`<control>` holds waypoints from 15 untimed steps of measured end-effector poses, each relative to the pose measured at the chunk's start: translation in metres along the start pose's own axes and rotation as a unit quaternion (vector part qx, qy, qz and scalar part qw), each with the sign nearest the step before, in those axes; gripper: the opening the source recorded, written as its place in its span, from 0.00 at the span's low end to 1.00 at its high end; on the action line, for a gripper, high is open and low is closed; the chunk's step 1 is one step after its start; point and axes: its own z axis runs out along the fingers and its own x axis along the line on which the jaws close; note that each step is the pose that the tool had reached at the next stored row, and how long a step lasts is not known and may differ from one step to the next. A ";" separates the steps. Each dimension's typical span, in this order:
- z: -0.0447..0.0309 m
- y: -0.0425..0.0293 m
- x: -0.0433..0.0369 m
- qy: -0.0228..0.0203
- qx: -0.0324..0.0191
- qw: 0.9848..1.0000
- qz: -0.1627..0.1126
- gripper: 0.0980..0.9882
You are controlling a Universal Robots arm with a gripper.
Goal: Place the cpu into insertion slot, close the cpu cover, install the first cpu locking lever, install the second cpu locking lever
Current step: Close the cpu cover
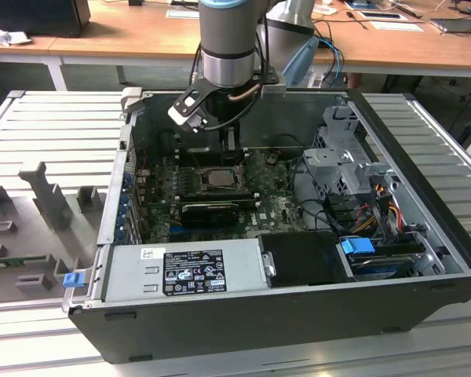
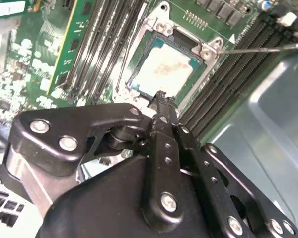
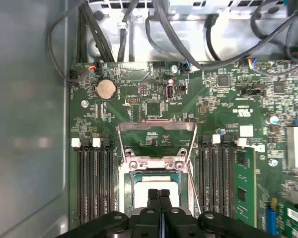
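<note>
The arm (image 1: 226, 31) is a round grey-blue tube ending in a silvery ring and a black band. In the exterior view thin black cables (image 1: 195, 67) run down its side, above a pale bracket (image 1: 187, 110) with a black housing. The tool (image 2: 161, 97) is matte black, built of flat linked bars with rounded ends joined by shiny silver screws (image 2: 39, 126). Its two narrow fingers (image 3: 153, 196) are black too.

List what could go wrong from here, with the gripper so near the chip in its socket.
1. The gripper, shut, is poised close over the chip. An off-centre push could scratch or crack its metal top.
2. A thin lever juts out over the memory slots. If nudged, it might slip sideways and scrape them.
</note>
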 end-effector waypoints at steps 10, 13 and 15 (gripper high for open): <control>-0.0126 0.0227 0.0006 0.000 0.003 1.000 0.001 0.01; -0.0132 0.0324 0.0008 0.000 0.008 1.000 0.002 0.01; -0.0130 0.0369 0.0009 0.000 0.008 1.000 0.001 0.01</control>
